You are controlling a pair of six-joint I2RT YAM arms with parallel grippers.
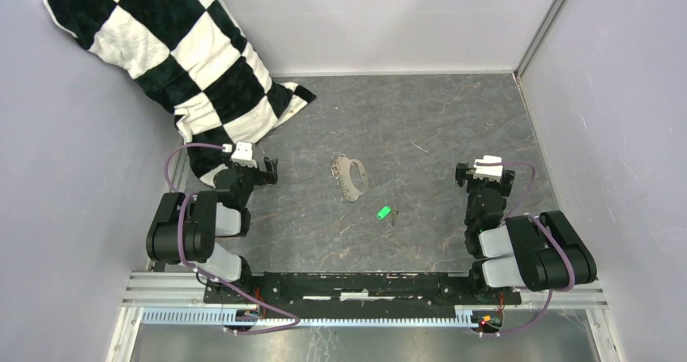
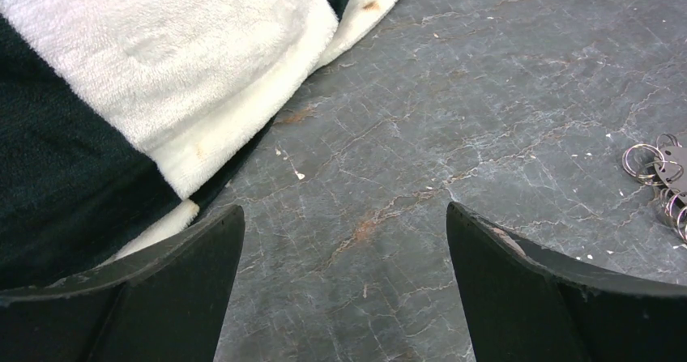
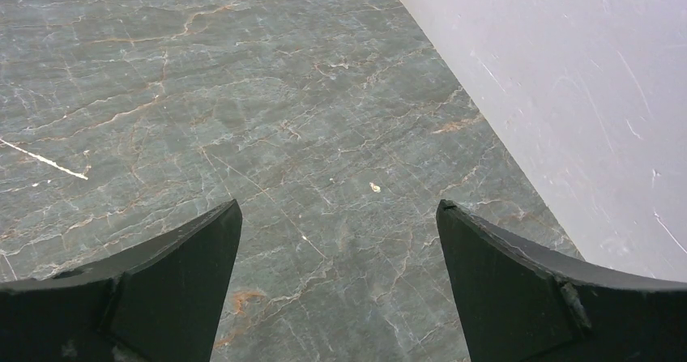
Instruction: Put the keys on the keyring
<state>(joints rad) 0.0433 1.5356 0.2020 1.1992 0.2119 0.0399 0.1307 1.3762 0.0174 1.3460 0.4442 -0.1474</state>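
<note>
The keyring (image 1: 350,178), a thin silvery loop with small rings strung along one edge, lies flat mid-table. Part of it shows at the right edge of the left wrist view (image 2: 660,176). The keys (image 1: 384,212), a small dark piece with a bright green tag, lie just to the near right of the loop, apart from it. My left gripper (image 1: 269,172) hovers to the left of the loop, open, with nothing between its fingers (image 2: 194,281). Off to the right of the keys, my right gripper (image 1: 463,176) is open and empty; bare table shows between its fingers (image 3: 178,281).
A black-and-white checkered blanket is draped in the back-left corner, its lower edge (image 2: 154,95) close to my left gripper. Grey walls enclose the table on the left, back and right (image 3: 583,95). A thin white sliver (image 1: 419,146) lies on the marbled table.
</note>
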